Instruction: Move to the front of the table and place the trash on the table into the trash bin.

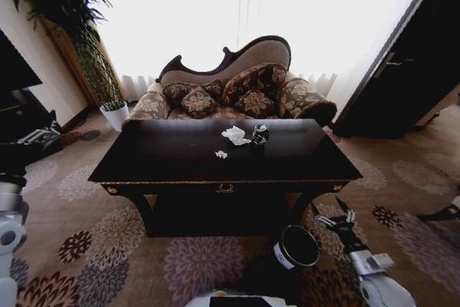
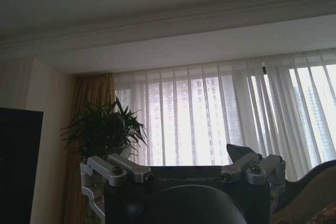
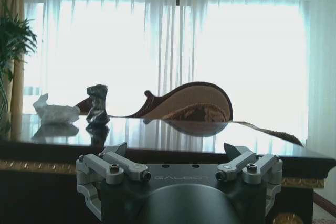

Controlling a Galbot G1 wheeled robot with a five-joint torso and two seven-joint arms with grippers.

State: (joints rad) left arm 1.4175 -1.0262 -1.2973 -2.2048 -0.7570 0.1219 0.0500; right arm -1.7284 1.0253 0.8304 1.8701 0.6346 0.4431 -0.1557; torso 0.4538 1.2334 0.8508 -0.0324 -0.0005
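Robot faces table (image 1: 180, 167); right tool (image 1: 338, 218) released, low by trash bin (image 1: 297, 247). Left tool (image 2: 184, 174) released too. Reach crumpled tissue (image 1: 235, 134) first, w/o knocking can (image 1: 259, 134).

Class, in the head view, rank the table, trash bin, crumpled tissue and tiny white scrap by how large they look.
1. table
2. trash bin, though it sits nearer the camera
3. crumpled tissue
4. tiny white scrap

Tissue (image 1: 235, 134) and can (image 1: 259, 134) on table (image 1: 165, 159); bin (image 1: 296, 246) before it.
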